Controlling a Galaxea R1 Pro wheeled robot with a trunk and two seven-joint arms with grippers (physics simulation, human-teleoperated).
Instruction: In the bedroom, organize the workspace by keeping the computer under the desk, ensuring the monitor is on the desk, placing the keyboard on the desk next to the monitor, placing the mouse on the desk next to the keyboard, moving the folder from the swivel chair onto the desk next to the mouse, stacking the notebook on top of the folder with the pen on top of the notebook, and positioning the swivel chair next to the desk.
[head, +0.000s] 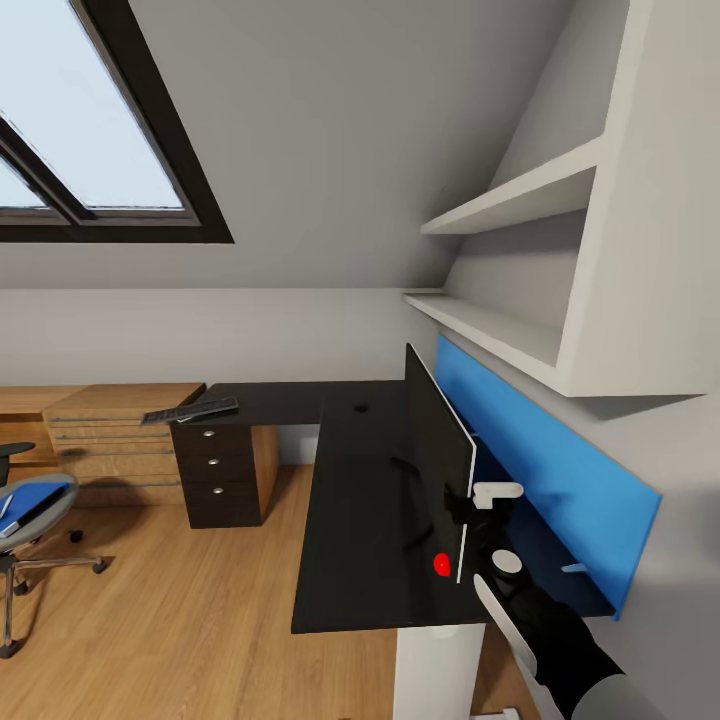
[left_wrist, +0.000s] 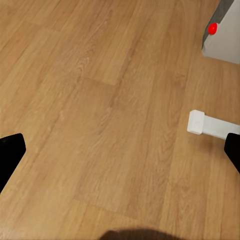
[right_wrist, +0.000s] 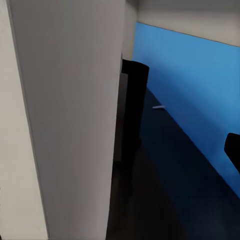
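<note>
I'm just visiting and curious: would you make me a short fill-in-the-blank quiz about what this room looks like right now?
1. The monitor stands upright on the ____.
2. The keyboard lies on the desk's far end, above the pedestal with ____ drawers.
3. The blue folder lies on the seat of the ____.
4. The panel along the back of the desk is coloured ____.

Missing words: desk; three; swivel chair; blue.

The monitor (head: 437, 465) stands on the desk (head: 345, 520) (keyboard (head: 190, 411) at its far-left end).
</note>
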